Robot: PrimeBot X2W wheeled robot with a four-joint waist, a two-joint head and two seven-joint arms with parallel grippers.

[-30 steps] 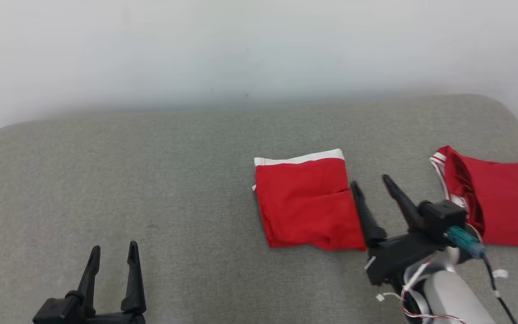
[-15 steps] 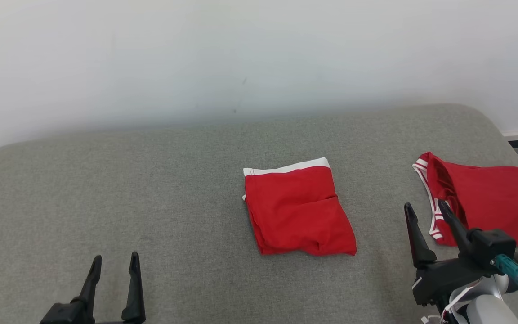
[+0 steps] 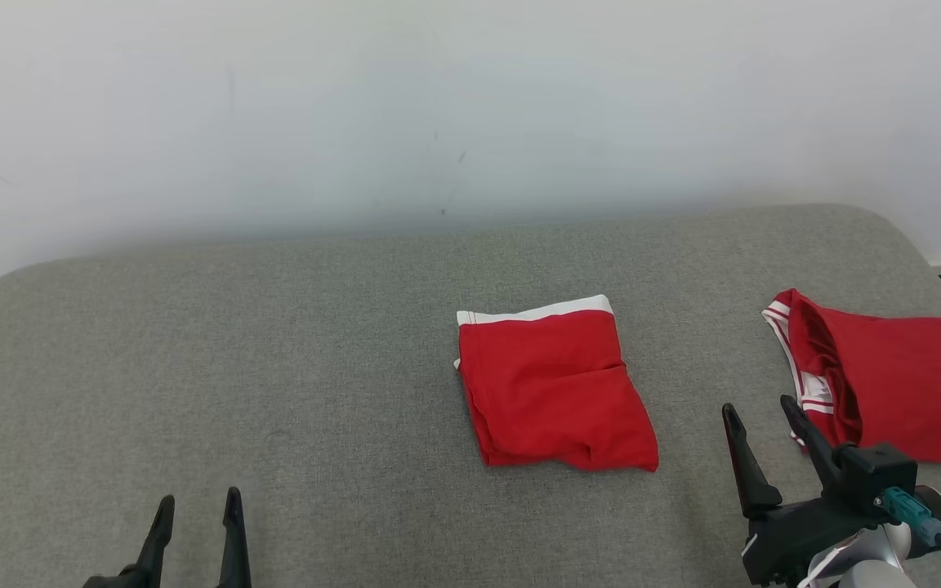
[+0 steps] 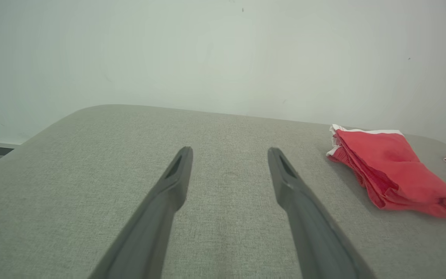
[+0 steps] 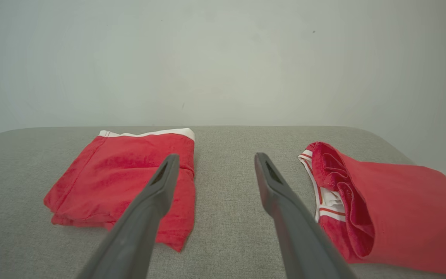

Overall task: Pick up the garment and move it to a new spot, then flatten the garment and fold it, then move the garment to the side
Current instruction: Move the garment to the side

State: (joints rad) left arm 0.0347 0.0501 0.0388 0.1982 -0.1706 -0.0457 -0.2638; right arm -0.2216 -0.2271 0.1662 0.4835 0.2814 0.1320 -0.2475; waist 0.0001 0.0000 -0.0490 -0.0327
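Two red garments (image 3: 556, 392) (image 3: 899, 388); two grippers (image 3: 199, 496) (image 3: 758, 403), spread.

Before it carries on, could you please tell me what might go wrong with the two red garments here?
The folded garment lies loose with layered edges toward the robot; pinching only the top layer could undo the fold when it is moved.
The open right gripper hovers between it and the second garment, near that one's striped waistband, so it might snag or grab the wrong piece.
Set aside to the right, the folded one could land on that garment.
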